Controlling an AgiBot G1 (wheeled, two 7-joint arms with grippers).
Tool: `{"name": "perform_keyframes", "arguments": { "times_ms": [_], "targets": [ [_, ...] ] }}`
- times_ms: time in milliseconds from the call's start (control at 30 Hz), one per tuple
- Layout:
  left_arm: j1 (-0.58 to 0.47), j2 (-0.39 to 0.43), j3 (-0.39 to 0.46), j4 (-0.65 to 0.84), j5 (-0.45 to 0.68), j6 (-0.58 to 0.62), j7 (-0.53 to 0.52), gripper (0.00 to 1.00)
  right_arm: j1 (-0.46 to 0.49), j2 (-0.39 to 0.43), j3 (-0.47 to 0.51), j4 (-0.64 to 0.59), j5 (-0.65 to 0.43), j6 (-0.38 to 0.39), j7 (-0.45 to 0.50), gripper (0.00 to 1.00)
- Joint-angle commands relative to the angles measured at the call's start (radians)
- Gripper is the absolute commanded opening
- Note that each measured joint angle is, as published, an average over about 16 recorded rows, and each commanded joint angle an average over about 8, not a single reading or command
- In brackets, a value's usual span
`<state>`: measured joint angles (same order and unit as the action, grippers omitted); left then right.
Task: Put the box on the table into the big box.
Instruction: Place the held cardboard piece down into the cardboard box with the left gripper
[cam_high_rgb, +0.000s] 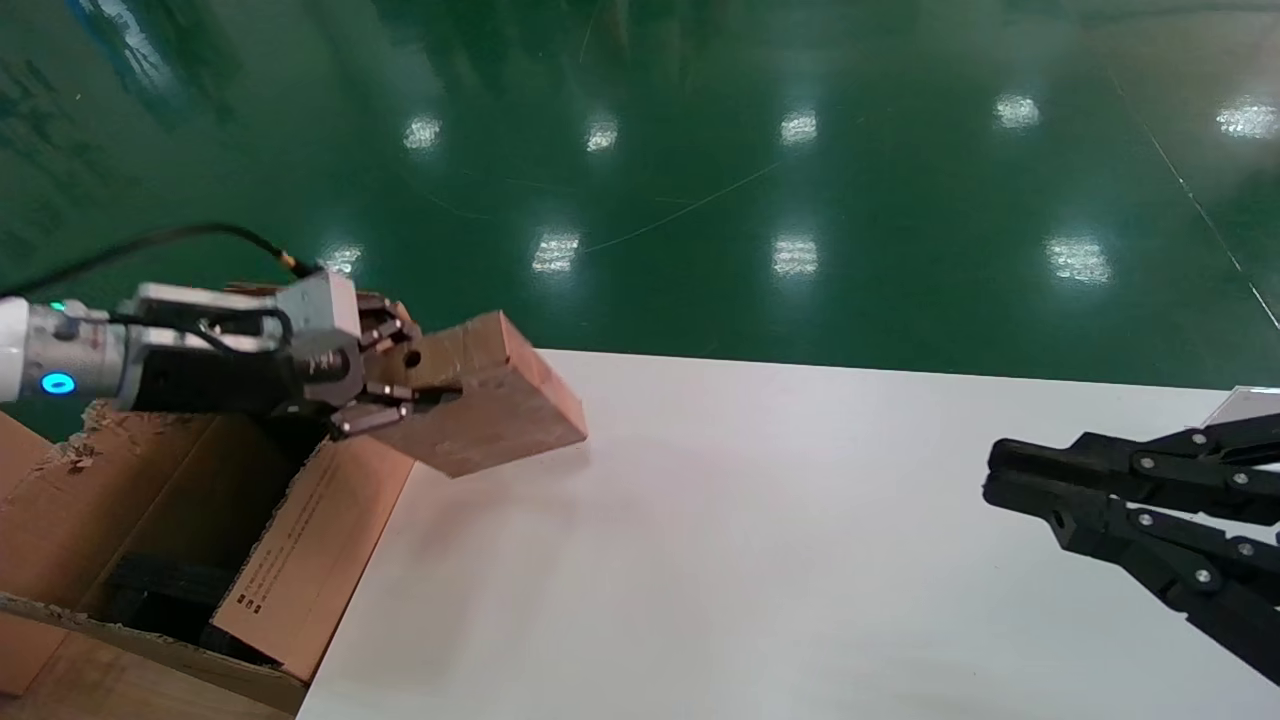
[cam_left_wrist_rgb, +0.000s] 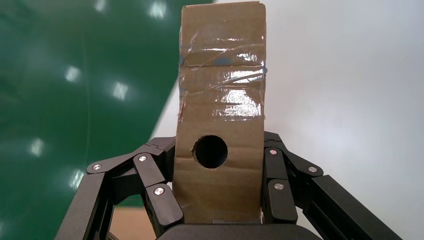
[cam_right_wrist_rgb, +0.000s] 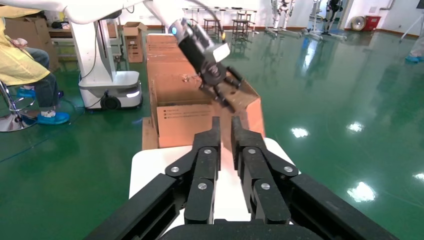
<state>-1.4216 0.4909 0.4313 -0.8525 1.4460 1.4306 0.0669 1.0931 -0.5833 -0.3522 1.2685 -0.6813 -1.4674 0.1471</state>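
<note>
Head view: the left gripper (cam_high_rgb: 400, 400) clasps one end of the small brown cardboard box (cam_high_rgb: 480, 395), which is held in the air, tilted, above the far left corner of the white table (cam_high_rgb: 780, 540); the box's free end reaches out over the tabletop, clear of it, and its shadow falls on the surface below. Just left of the table stands the big box (cam_high_rgb: 150, 520), an open corrugated carton with ragged-edged flaps; the flap nearest the table carries small black printed text (cam_high_rgb: 265, 570), and black foam padding (cam_high_rgb: 165, 590) lies inside. The gripper's wrist is above the carton's opening. Left wrist view: the black fingers (cam_left_wrist_rgb: 160, 195) press against both sides of the box (cam_left_wrist_rgb: 222, 107), whose visible face bears a round punched hole (cam_left_wrist_rgb: 210, 151) and wrinkled clear tape (cam_left_wrist_rgb: 222, 85). The right gripper (cam_high_rgb: 1000, 475) hangs over the right side of the table, well apart from the box; in the right wrist view its fingers (cam_right_wrist_rgb: 207, 165) stand close together with a narrow gap and nothing between them. A glossy green floor (cam_high_rgb: 700, 150) extends beyond the table.
</note>
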Motion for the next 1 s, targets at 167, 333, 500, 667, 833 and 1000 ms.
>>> {"name": "perform_keyframes", "arguments": {
  "times_ms": [167,333,500,667,833,1000],
  "targets": [
    [-0.065,-0.022,-0.035,-0.013,-0.050,0.022,-0.103,0.00,0.000,0.000,0.000,0.000,0.000,0.000,0.000,0.00],
    [-0.110,-0.047,-0.073,0.037,-0.103,0.022,-0.213,0.00,0.000,0.000,0.000,0.000,0.000,0.000,0.000,0.00],
    [-0.134,-0.082,-0.089,0.078,-0.108,0.006,-0.275,0.00,0.000,0.000,0.000,0.000,0.000,0.000,0.000,0.00],
    [-0.153,-0.131,-0.087,0.110,-0.069,-0.017,-0.319,0.00,0.000,0.000,0.000,0.000,0.000,0.000,0.000,0.00],
    [-0.170,-0.178,-0.089,0.146,-0.035,-0.044,-0.351,0.00,0.000,0.000,0.000,0.000,0.000,0.000,0.000,0.00],
    [-0.186,-0.216,-0.088,0.175,-0.005,-0.064,-0.365,0.00,0.000,0.000,0.000,0.000,0.000,0.000,0.000,0.00]
  ]
}}
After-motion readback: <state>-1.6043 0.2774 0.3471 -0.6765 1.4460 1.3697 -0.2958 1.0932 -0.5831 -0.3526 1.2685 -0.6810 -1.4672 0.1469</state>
